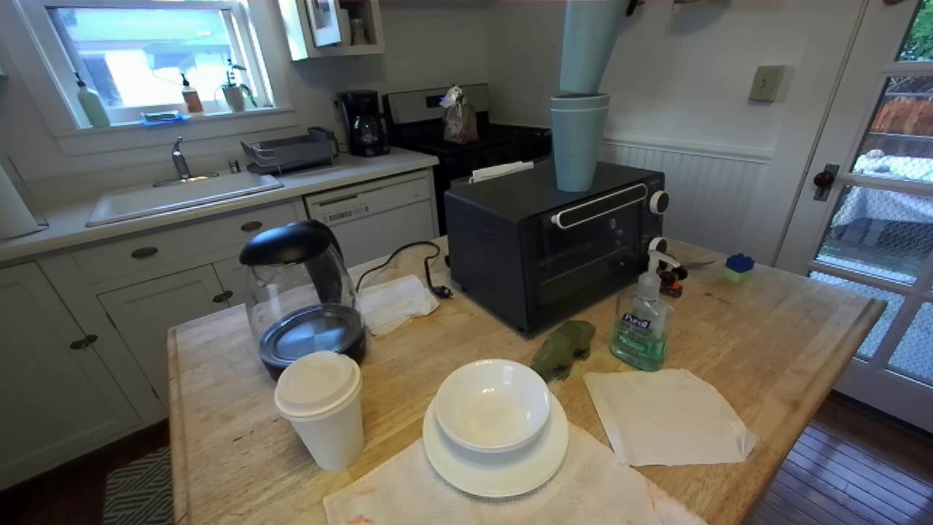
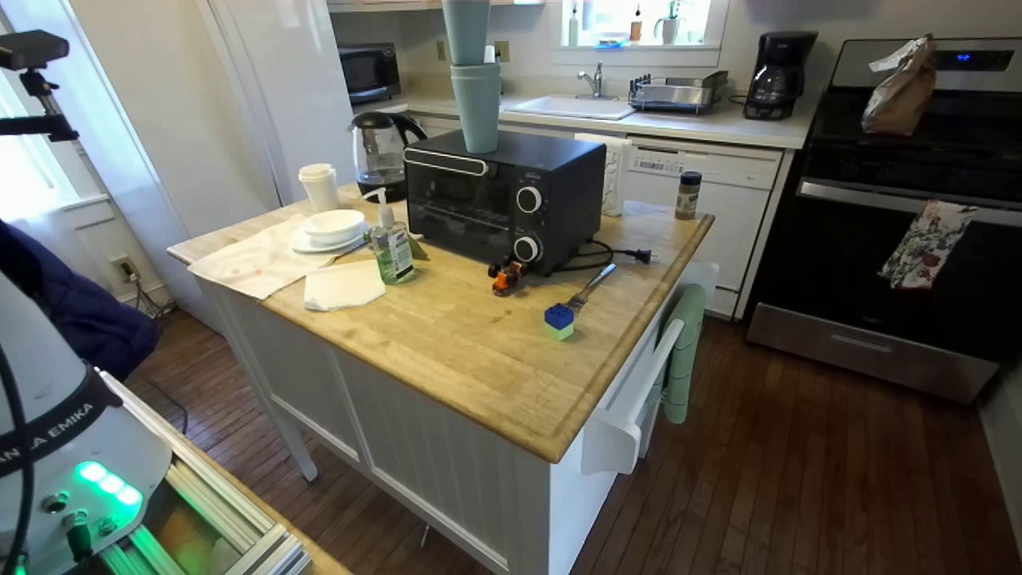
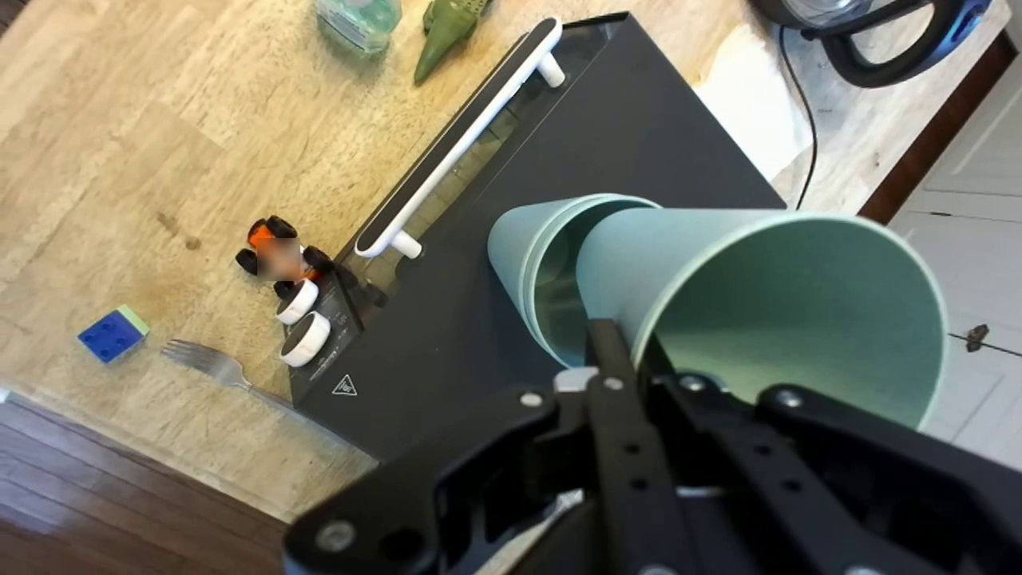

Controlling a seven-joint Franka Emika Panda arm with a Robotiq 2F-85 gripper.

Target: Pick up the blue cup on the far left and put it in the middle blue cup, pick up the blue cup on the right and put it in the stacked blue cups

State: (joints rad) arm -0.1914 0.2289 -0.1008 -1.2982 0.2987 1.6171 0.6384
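Note:
Two nested blue cups, the stacked blue cups [image 1: 576,149], stand upright on the black toaster oven; they also show in an exterior view [image 2: 477,112] and the wrist view [image 3: 515,239]. My gripper [image 3: 631,343] is shut on the rim of another blue cup [image 3: 619,255], one finger inside its wall and one outside. This held cup is right above the stack in both exterior views [image 1: 587,44] [image 2: 467,32], slightly tilted, its top cut off by the frame. Its base overlaps the stack's opening in the wrist view; I cannot tell whether they touch. No further blue cup shows.
The toaster oven [image 1: 488,193] stands on the wooden table [image 1: 787,313]. Around it are a sanitizer bottle [image 1: 641,335], a green toy animal [image 1: 565,350], a kettle [image 1: 302,292], a white lidded cup [image 1: 328,430], a white bowl [image 1: 493,405], a small orange toy vehicle [image 2: 509,275] and a fork [image 2: 589,287].

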